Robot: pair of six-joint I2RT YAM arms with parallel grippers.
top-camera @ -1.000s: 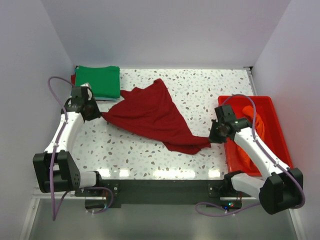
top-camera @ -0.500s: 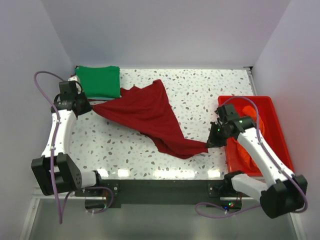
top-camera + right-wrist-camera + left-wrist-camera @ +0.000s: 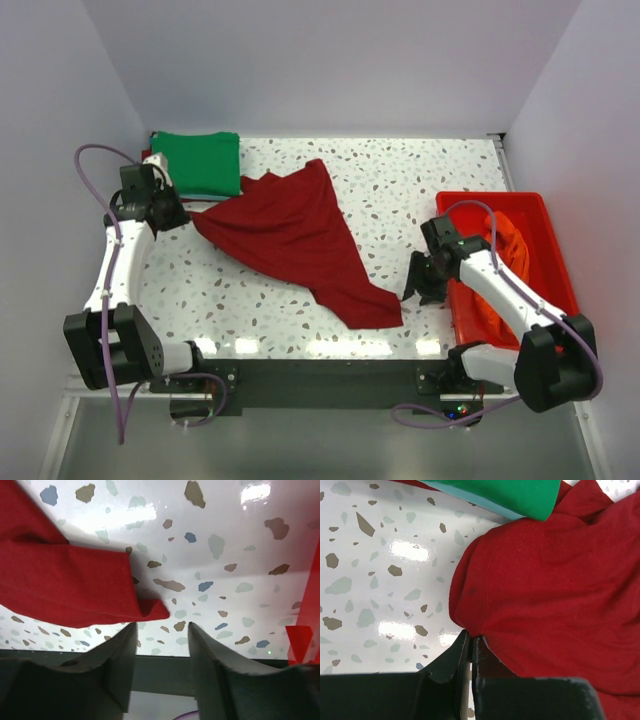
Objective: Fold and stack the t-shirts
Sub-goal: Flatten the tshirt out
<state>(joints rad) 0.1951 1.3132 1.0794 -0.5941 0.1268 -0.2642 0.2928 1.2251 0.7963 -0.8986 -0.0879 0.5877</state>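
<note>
The dark red t-shirt (image 3: 290,235) lies rumpled mid-surface (image 3: 420,180). At nine o'clock the left pincer (image 3: 180,216) is clamped on its corner. At four o'clock the right pincer (image 3: 410,290) stands apart, just beside the hem.

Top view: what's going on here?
Two arms are working a dark red t-shirt spread on the table. The left gripper is shut on its left edge. The right gripper is open, with the shirt's near corner lying free just ahead of it. A folded green t-shirt sits at the far left, an orange t-shirt in the red tub.
</note>
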